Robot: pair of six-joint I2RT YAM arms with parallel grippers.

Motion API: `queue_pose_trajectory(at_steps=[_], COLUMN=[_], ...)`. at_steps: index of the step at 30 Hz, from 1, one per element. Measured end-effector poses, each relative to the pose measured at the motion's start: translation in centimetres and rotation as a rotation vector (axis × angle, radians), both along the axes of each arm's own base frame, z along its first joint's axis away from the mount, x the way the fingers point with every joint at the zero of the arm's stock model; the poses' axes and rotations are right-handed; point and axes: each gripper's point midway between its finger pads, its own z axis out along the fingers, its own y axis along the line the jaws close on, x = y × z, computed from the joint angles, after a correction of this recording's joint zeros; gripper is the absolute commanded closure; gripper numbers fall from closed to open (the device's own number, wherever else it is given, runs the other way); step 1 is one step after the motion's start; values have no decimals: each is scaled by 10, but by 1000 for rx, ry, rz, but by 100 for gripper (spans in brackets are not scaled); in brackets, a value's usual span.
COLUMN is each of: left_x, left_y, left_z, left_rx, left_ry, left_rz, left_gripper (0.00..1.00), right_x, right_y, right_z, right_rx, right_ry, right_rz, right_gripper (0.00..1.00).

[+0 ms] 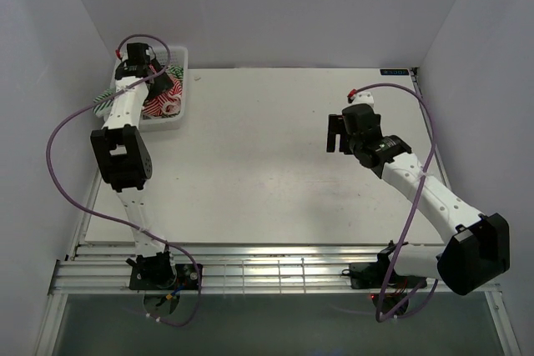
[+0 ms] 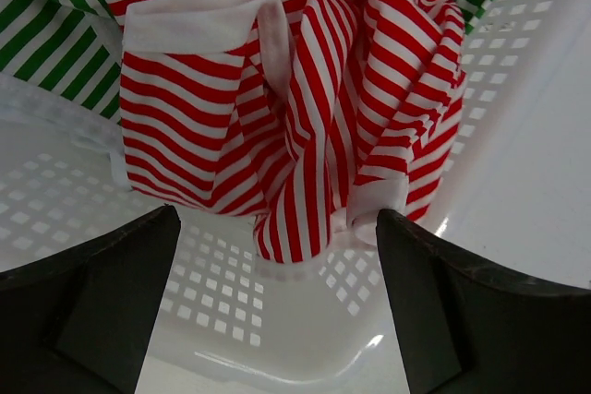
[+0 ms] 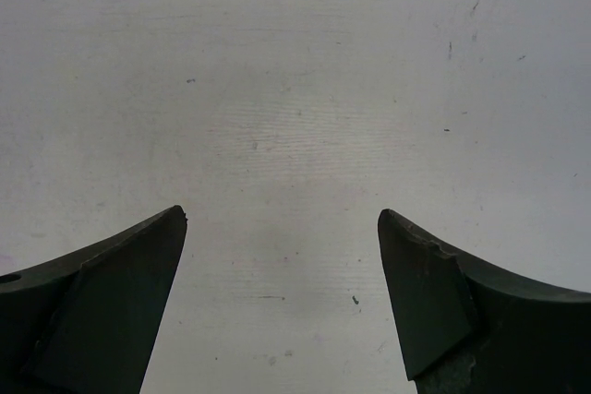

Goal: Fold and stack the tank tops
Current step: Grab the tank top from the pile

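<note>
The red-and-white striped tank top point(image 2: 277, 108) lies crumpled in the white mesh basket point(image 1: 179, 106), also seen from above point(image 1: 160, 99). The green-and-white striped top point(image 2: 51, 34) lies under and beside it, and shows at the basket's left edge point(image 1: 102, 99). The black-and-white top is not visible. My left gripper point(image 2: 277, 228) is open, hanging over the basket just in front of the red top, touching nothing I can see. My right gripper point(image 1: 335, 134) is open and empty over bare table point(image 3: 277, 136).
The white table point(image 1: 267, 164) spans the middle, with white walls on three sides. The basket stands at the table's back left corner. A slatted rail point(image 1: 275, 273) runs along the near edge by the arm bases.
</note>
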Motion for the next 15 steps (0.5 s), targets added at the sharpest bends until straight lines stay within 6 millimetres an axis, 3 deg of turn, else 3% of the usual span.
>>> queue_pose_trajectory(at_steps=[2, 5, 6, 8, 9, 12, 15], left_x=[7, 17, 20, 25, 26, 25, 30], left_y=[5, 9, 9, 7, 6, 4, 4], left_z=[-13, -27, -30, -37, -40, -42, -32], left_rx=[4, 6, 4, -5, -11, -12, -7], left_ry=[22, 39, 40, 45, 49, 60, 34], left_rz=[-9, -27, -36, -51, -60, -81, -81], left_gripper=[4, 21, 46, 79, 100, 100, 100], right_x=[3, 6, 7, 9, 10, 11, 10], right_y=[1, 2, 2, 4, 4, 5, 8], right_z=[-4, -6, -7, -7, -7, -9, -10], right_rx=[-6, -8, -6, -3, -1, 1, 8], right_ry=[15, 27, 29, 33, 36, 44, 50], right_rz=[8, 14, 15, 21, 24, 32, 47], right_gripper=[10, 10, 10, 10, 10, 10, 10])
